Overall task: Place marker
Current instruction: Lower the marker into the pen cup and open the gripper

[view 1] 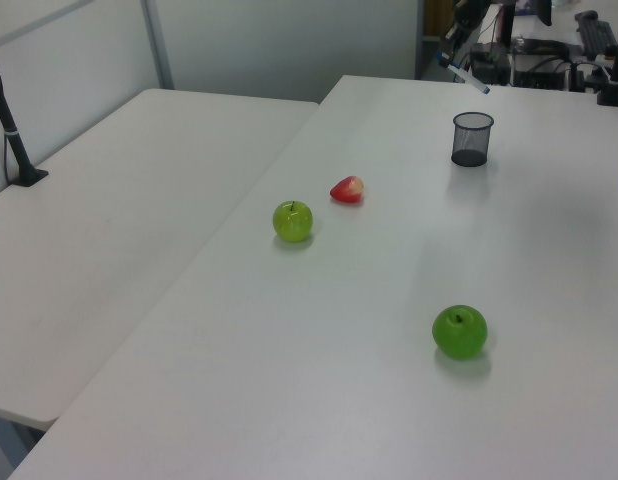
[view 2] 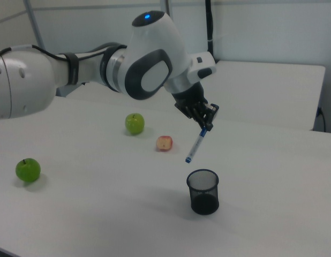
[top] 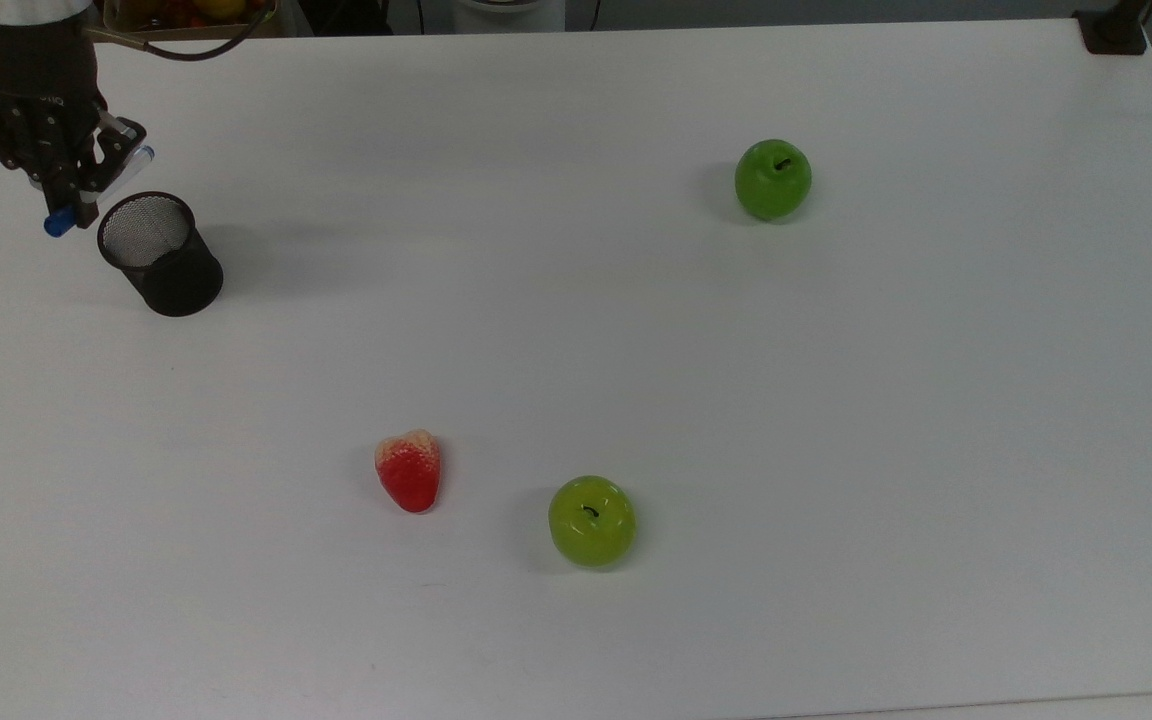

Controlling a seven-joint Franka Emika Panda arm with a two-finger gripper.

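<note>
Gripping the marker (view 2: 195, 145) near its upper end, the gripper (view 2: 204, 125) hangs in the air above the white table (top: 636, 350), its fingers closed on the pen's blue end. The marker slants downward from the fingers, blue tip lowest. In the right view that tip sits above the mesh cup (view 2: 203, 191) and a little toward the right view's left of its rim, not inside it. In the top view the gripper (top: 71, 190) and the marker's blue end (top: 59, 223) lie just beside the cup (top: 160, 253), on the top view's left of its open mouth. In the left view the marker (view 1: 469, 79) shows as a slanted sliver above the cup (view 1: 472, 138).

Measured from the cup, the red strawberry (top: 410, 470) lies well apart across the table, the yellow-green apple (top: 591, 520) just past it, and the darker green apple (top: 773, 179) farthest off.
</note>
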